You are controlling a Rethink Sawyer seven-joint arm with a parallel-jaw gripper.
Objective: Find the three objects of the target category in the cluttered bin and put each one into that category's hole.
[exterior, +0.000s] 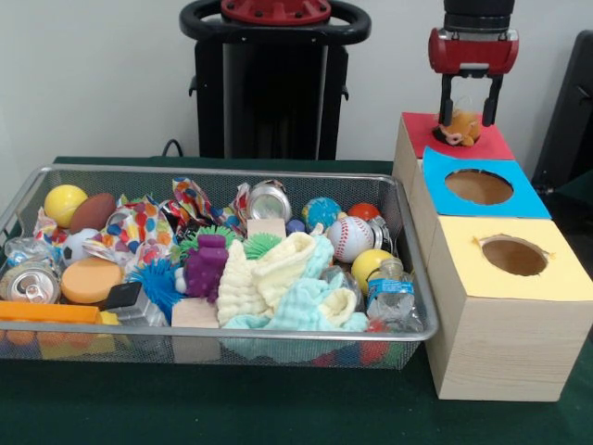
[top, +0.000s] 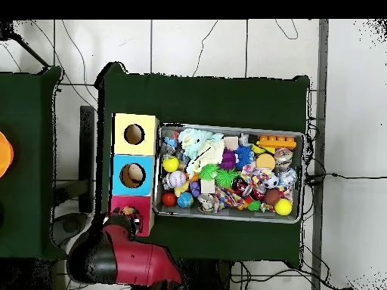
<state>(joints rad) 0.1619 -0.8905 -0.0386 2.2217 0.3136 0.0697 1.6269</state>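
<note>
Wire bin [exterior: 408, 278] nearest; beyond, pincer [exterior: 471, 119] open around orange plush toy [exterior: 458, 130] over red box [exterior: 482, 144].

A table [exterior: 278, 413] covered in dark green cloth carries two things. A wire mesh bin [exterior: 408, 269], heaped with toys and clutter, sits toward one side. Just beside it stands a row of three wooden boxes [exterior: 500, 348] set end to end, topped yellow, blue and red, the yellow and blue tops each showing a round hole. Bare green cloth runs along the table's edges around both.
</note>
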